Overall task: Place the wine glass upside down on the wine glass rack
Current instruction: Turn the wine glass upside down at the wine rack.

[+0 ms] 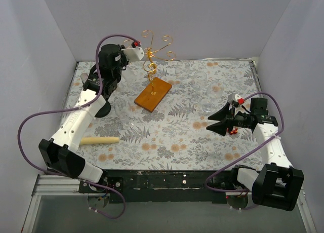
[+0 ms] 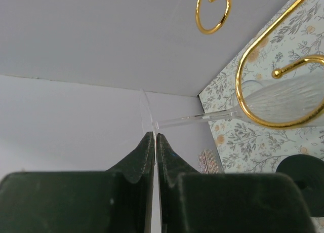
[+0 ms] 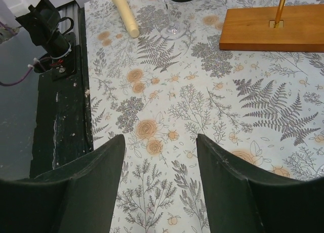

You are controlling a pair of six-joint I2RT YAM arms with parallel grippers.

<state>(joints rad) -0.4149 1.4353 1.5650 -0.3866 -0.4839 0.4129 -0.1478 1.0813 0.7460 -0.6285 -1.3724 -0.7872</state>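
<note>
The wine glass rack is a gold wire tree with curled arms on an orange-brown wooden base at the back middle of the table. My left gripper is raised beside the rack's left side and is shut on the thin foot of a clear wine glass. The stem runs to the right, and the bowl lies behind a gold curl. The glass is hard to make out in the top view. My right gripper is open and empty, low over the tablecloth. The rack's base also shows in the right wrist view.
A black round stand foot sits under the left arm. A cream stick lies at the front left. Another clear glass stands near it. Grey walls enclose the floral tablecloth on three sides.
</note>
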